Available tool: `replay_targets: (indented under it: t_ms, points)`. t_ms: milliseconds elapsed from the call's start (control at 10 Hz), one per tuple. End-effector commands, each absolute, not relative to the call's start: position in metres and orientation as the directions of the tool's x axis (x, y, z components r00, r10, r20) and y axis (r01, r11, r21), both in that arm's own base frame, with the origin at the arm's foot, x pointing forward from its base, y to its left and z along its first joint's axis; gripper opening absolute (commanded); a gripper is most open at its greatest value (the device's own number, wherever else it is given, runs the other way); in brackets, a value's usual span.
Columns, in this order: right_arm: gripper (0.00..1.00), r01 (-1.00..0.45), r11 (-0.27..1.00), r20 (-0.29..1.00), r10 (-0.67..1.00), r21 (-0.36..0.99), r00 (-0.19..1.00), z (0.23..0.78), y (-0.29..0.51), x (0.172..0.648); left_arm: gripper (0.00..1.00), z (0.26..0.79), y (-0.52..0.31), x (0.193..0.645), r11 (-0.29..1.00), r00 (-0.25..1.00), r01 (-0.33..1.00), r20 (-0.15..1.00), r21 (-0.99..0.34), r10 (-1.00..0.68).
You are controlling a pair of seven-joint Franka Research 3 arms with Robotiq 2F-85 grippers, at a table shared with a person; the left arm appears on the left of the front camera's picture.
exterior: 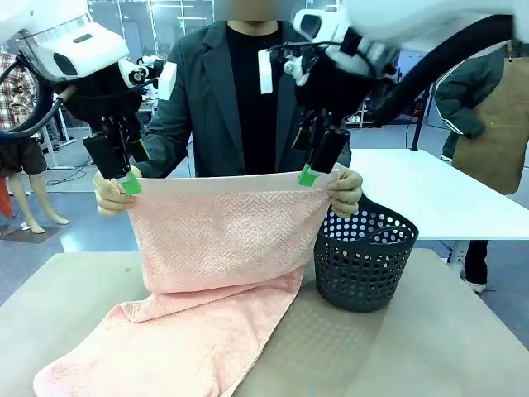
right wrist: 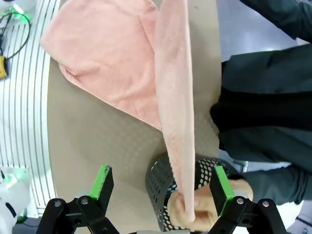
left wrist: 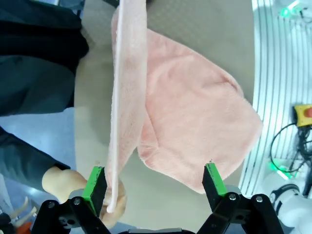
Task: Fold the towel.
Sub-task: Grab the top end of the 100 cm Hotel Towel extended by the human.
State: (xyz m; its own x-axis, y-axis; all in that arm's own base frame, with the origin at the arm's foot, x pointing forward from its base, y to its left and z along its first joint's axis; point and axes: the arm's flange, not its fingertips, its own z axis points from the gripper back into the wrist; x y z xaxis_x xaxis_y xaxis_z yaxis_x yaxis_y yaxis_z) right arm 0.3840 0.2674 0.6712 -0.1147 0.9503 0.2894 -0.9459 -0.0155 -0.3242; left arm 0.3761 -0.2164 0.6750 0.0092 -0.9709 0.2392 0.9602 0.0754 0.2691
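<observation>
A person across the tabletop (exterior: 413,347) holds the pink towel (exterior: 219,248) up by its two top corners, so the upper half hangs as a flat sheet while the lower half lies rumpled on the tabletop, trailing toward the near left edge. The robot's left hand (exterior: 124,180) is at the towel's top corner on that side, next to one of the person's hands (exterior: 107,198). In its wrist view the left hand (left wrist: 153,180) has its fingers wide apart, with the raised edge of the towel (left wrist: 129,97) between them, close to one green pad and not clamped. The right hand (exterior: 312,172) is at the other top corner, also spread (right wrist: 161,183) around the hanging edge. A dark perforated basket (exterior: 364,256) stands just beside the towel.
</observation>
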Motion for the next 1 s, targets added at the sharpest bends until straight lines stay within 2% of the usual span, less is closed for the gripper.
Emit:
replay_targets:
  t_ms: [0,200,400,700,800,900]
  points:
    - [1.00,-0.948,-0.092,0.210,0.964,-0.306,-0.162,0.671,0.283,0.400,1.00,0.679,-0.230,0.389,0.030,-0.023,0.958,0.183,0.285,-0.983]
    - [1.00,-0.955,-0.100,0.191,0.969,-0.280,-0.158,0.656,0.294,0.407,1.00,0.666,-0.241,0.402,-0.026,-0.065,0.960,0.131,0.277,-0.989]
    - [1.00,-0.952,-0.101,0.165,0.974,-0.288,-0.153,0.643,0.293,0.417,1.00,0.657,-0.249,0.414,-0.022,-0.059,0.959,0.124,0.283,-0.991]
    - [1.00,-0.968,-0.103,0.149,0.979,-0.228,-0.139,0.618,0.298,0.420,1.00,0.640,-0.252,0.422,-0.007,-0.032,0.971,0.101,0.237,-0.994]
    - [1.00,-0.971,-0.071,0.121,0.987,-0.228,-0.101,0.616,0.298,0.421,0.64,0.638,-0.250,0.423,0.000,-0.023,0.970,0.091,0.242,-0.996]
    - [0.62,-0.967,-0.065,0.127,0.987,-0.246,-0.099,0.616,0.300,0.422,0.42,0.635,-0.248,0.423,0.002,-0.018,0.970,0.083,0.243,-0.996]
